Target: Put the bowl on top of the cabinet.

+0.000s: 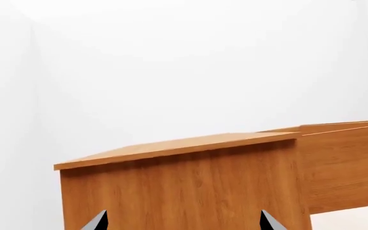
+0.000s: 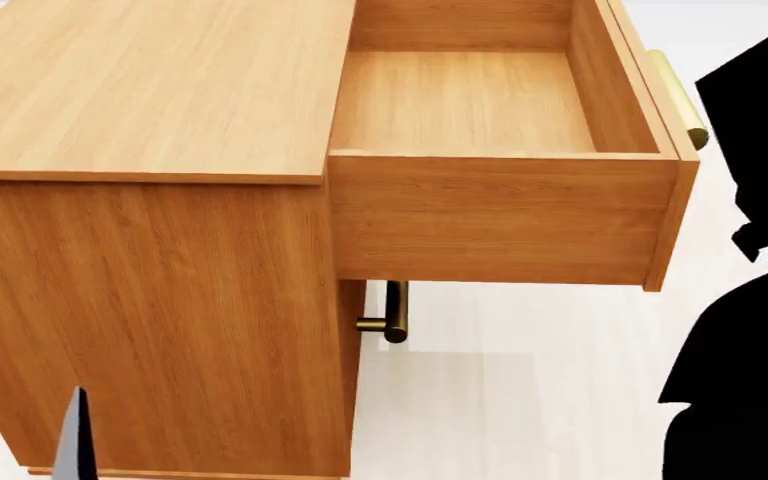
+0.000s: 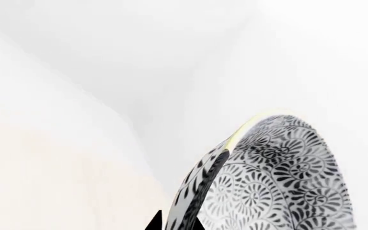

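Observation:
In the right wrist view the bowl (image 3: pixel 280 177), white with a dense grey-black floral pattern and a pale rim, stands on edge. My right gripper (image 3: pixel 176 224) is shut on its rim, one dark fingertip on each side of the wall. The cabinet (image 2: pixel 144 80) is a honey-brown box with a flat top at the head view's left. The bowl does not show in the head view, where my right arm (image 2: pixel 744 300) is a black shape to the right of the cabinet. My left gripper (image 1: pixel 184 223) is open with nothing between its fingers, facing the cabinet's side panel (image 1: pixel 190 191).
The cabinet's top drawer (image 2: pixel 464 100) is pulled out wide and holds nothing; its brass bar handle (image 2: pixel 678 100) points right. A lower brass handle (image 2: pixel 391 310) sticks out beneath it. Pale floor (image 2: pixel 531 400) lies beside the cabinet.

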Motion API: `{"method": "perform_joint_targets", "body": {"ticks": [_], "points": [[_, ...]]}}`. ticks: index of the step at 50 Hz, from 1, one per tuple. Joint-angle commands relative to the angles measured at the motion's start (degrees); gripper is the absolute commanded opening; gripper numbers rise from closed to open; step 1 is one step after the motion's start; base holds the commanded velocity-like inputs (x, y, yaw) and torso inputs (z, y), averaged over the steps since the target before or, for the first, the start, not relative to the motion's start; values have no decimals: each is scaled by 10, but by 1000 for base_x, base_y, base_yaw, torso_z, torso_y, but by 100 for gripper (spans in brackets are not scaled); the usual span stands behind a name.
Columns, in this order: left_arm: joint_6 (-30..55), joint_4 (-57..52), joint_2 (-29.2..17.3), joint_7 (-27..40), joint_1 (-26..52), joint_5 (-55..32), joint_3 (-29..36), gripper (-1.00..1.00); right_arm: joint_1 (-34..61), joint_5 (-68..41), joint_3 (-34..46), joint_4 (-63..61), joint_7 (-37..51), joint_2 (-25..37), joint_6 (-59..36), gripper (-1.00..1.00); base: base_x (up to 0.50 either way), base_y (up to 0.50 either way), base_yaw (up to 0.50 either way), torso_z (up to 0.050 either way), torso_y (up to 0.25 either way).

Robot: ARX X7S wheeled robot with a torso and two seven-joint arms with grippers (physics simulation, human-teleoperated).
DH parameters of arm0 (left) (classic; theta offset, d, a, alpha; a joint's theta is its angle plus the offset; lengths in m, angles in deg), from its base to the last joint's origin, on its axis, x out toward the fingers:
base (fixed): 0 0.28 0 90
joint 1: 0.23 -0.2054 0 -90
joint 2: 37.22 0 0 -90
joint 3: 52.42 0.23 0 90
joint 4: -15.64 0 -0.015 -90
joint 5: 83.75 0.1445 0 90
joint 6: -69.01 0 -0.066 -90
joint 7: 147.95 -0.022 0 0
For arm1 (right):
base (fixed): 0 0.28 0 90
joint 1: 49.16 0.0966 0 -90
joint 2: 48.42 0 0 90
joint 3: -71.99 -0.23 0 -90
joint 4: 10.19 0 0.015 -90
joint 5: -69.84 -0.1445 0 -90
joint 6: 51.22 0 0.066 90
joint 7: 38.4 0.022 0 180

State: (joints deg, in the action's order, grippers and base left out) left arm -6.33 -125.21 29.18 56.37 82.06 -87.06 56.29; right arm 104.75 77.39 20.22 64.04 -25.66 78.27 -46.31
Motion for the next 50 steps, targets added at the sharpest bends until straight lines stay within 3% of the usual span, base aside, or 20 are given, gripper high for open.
{"method": "perform_joint_targets", "body": {"ticks": [1, 6, 18, 22, 31, 50], "points": [[1, -14, -5, 3, -5, 2, 0, 100, 65, 217, 69, -57, -165, -17, -49, -100, 0, 0, 0, 0, 0], [3, -17, -5, 4, -3, 0, 0, 100, 93, 447, 107, -31, -366, -53, -48, -100, 0, 0, 0, 0, 0], [3, -28, -12, 8, -9, -12, -13, 100, 191, 656, 162, 10, -577, -97, -38, -100, 0, 0, 0, 0, 0], [0, -28, -13, 8, -10, -16, -17, 100, 212, 666, 159, 16, -587, -117, -25, -100, 0, 0, 0, 0, 0], [2, -41, -18, 12, -18, -14, -16, 100, 204, 596, 85, 0, -519, -194, 18, -100, 0, 0, 0, 0, 1], [25, -78, -26, 20, -23, -9, -9, 100, 233, 520, -20, -33, -480, -287, 55, -100, 0, 0, 0, 0, 0]]}}
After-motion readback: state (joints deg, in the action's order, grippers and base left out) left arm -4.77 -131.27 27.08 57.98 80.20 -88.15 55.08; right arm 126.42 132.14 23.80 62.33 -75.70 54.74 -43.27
